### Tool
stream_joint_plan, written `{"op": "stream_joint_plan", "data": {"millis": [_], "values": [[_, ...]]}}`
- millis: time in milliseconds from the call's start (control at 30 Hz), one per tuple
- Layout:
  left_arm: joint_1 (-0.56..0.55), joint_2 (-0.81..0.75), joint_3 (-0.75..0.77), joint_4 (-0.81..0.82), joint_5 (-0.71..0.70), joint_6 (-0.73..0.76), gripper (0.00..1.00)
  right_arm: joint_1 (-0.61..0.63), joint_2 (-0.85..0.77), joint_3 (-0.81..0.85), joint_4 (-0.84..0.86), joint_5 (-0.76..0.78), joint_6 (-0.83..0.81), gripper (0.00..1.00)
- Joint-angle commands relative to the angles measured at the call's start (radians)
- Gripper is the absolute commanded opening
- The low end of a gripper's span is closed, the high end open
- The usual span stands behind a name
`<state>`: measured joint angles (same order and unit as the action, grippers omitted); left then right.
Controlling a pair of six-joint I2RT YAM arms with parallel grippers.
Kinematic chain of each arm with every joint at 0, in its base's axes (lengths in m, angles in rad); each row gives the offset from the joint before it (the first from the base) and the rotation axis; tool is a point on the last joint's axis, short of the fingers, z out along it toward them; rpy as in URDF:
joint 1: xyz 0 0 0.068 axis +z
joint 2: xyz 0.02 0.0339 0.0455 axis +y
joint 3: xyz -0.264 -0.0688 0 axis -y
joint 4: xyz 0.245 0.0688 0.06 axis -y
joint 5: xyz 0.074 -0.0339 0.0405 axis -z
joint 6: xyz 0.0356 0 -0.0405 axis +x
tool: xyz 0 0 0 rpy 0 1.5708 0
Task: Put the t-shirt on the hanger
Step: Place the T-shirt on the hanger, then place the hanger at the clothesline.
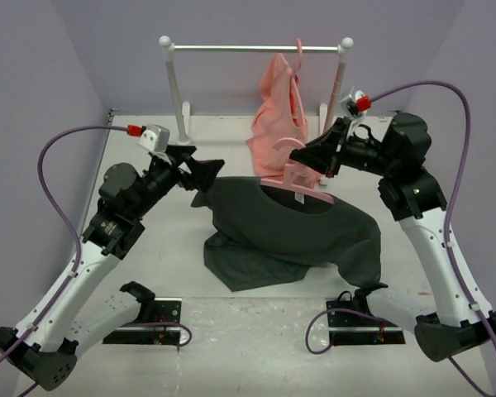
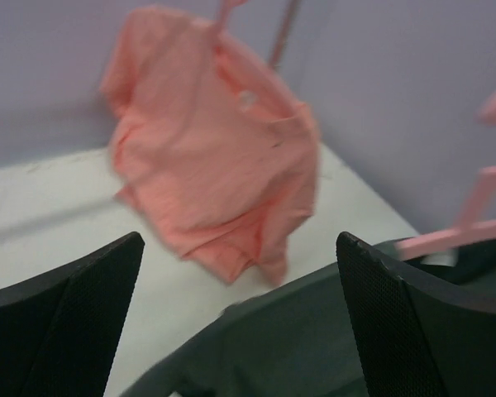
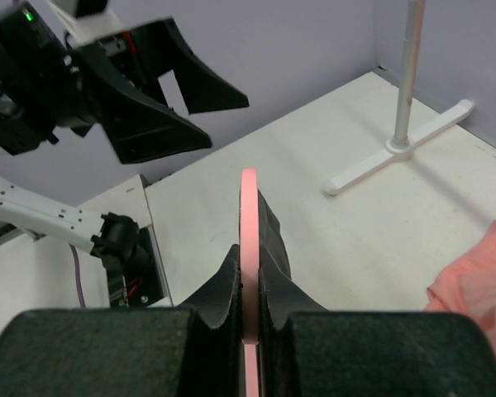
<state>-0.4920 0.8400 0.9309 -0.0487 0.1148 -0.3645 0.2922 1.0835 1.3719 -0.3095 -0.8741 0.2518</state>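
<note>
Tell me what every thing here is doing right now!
t-shirt: neck up at the hanger, rest crumpled on the table.
hanger: lifted, pinched in the right gripper.
right gripper: shut on the hanger.
left gripper: wide open, holding nothing.
pink shirt: hanging on the rack.
rack: standing upright.

White clothes rack (image 1: 256, 48) at far edge of desk (image 1: 161, 248): upright, horiz. bar w/ ball ends, T-shaped foot flat on desk. Salmon-pink garment (image 1: 277, 116) hung from bar, right of centre, by pink hook (image 1: 298, 51); crumpled, folds bunched toward bottom. Hem low, near desk, contact unclear. Lavender walls (image 1: 41, 66) at back and both sides. Garment blurred in left wrist view.
</note>
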Motion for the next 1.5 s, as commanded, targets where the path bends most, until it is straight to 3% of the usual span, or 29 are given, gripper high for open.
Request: {"op": "stream_joint_plan", "data": {"millis": [0,100,200,467,500,533,567,600,733,767,800,833,900,1000,1067,1167,1267,1467], "values": [[-0.04,0.2,0.269,0.189,0.663,0.024,1.0,0.105,0.036,0.101,-0.019,0.042,-0.102,0.0],[-0.115,0.318,0.357,0.127,0.716,0.065,0.88,0.114,0.033,0.081,0.115,-0.036,-0.042,0.0],[-0.169,0.39,0.391,0.129,0.783,0.056,0.71,0.136,0.052,0.104,0.118,-0.08,-0.06,0.0],[-0.192,0.438,0.381,0.15,0.785,0.047,0.64,0.15,0.061,0.099,0.146,-0.135,-0.042,0.0],[-0.192,0.446,0.381,0.16,0.793,0.041,0.52,0.151,0.063,0.096,0.153,-0.146,-0.037,0.0],[-0.193,0.46,0.383,0.167,0.8,0.034,0.18,0.152,0.066,0.097,0.165,-0.154,-0.028,0.0],[-0.194,0.468,0.386,0.17,0.805,0.03,0.04,0.153,0.068,0.098,0.168,-0.157,-0.026,0.0],[-0.194,0.472,0.389,0.172,0.807,0.029,0.0,0.154,0.069,0.096,0.168,-0.156,-0.029,0.0],[-0.19,0.462,0.402,0.144,0.803,0.059,0.0,0.154,0.063,0.079,0.151,-0.169,-0.04,0.03],[-0.185,0.459,0.419,0.127,0.809,0.074,0.0,0.151,0.056,0.075,0.147,-0.173,-0.039,0.17],[-0.174,0.455,0.427,0.092,0.829,0.106,0.0,0.145,0.049,0.064,0.132,-0.183,-0.053,0.52],[-0.163,0.45,0.448,0.062,0.844,0.131,0.0,0.139,0.042,0.062,0.093,-0.184,-0.081,0.75],[-0.137,0.435,0.477,-0.045,0.878,0.189,0.0,0.108,0.002,0.071,-0.075,-0.156,-0.197,0.85],[-0.091,0.401,0.537,-0.233,0.984,0.374,0.0,0.064,-0.121,0.008,-0.264,-0.017,-0.445,0.9],[-0.088,0.38,0.571,-0.348,1.013,0.515,0.0,0.062,-0.173,-0.044,-0.298,-0.009,-0.52,0.9],[-0.088,0.363,0.603,-0.401,1.002,0.552,0.0,0.064,-0.155,-0.004,-0.421,-0.015,-0.581,0.88],[-0.088,0.38,0.67,-0.484,1.0,0.584,0.0,0.065,-0.079,0.097,-0.572,-0.021,-0.608,0.76],[-0.088,0.404,0.723,-0.538,0.998,0.596,0.0,0.091,-0.063,0.076,-0.548,0.031,-0.616,0.63]]}}
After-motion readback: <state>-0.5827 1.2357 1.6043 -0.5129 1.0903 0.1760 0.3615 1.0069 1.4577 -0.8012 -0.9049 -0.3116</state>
